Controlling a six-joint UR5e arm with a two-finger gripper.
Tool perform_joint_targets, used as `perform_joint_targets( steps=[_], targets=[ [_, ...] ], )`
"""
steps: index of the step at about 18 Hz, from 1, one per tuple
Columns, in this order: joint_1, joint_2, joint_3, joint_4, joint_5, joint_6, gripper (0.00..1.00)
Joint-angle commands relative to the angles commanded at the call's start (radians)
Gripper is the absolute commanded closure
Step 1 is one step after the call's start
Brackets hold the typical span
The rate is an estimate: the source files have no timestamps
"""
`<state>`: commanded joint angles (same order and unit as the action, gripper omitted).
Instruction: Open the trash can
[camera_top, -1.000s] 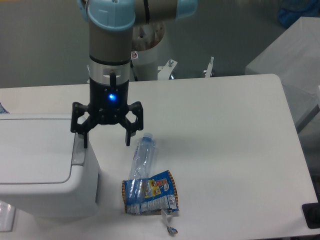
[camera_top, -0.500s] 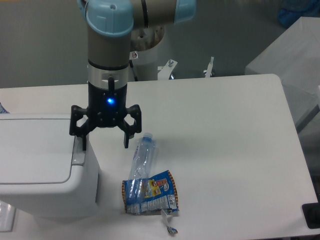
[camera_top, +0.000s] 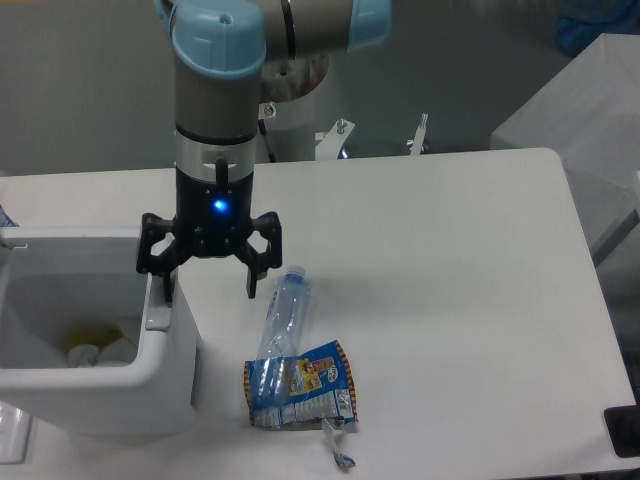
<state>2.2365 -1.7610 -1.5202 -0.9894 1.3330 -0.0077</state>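
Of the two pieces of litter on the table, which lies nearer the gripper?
The clear plastic bottle, its cap end just right of the open gripper. The blue snack wrapper lies further toward the table's front edge.

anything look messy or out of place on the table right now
Yes. A crushed clear plastic bottle lies on its side on the white table, with a crumpled blue snack wrapper against its lower end, both outside the large white boxy trash can. The can is open, with rubbish visible inside. The hand is open above its right edge.

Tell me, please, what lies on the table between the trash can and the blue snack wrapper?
Nothing: in the camera view, the strip of white table between the trash can and the snack wrapper is bare.
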Motion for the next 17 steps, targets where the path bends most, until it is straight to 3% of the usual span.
perform_joint_targets(
  steps=[4, 8, 13, 17],
  targets=[
    [0.002, 0.0, 0.076, 0.003, 0.006, 0.015, 0.0],
    [0.015, 0.0, 0.155, 0.0, 0.103, 0.099, 0.0],
    [0.052, 0.011, 0.161, -0.011, 0.25, 0.279, 0.0],
    [0.089, 0.011, 0.156, -0.017, 0.262, 0.316, 0.0]
  ],
)
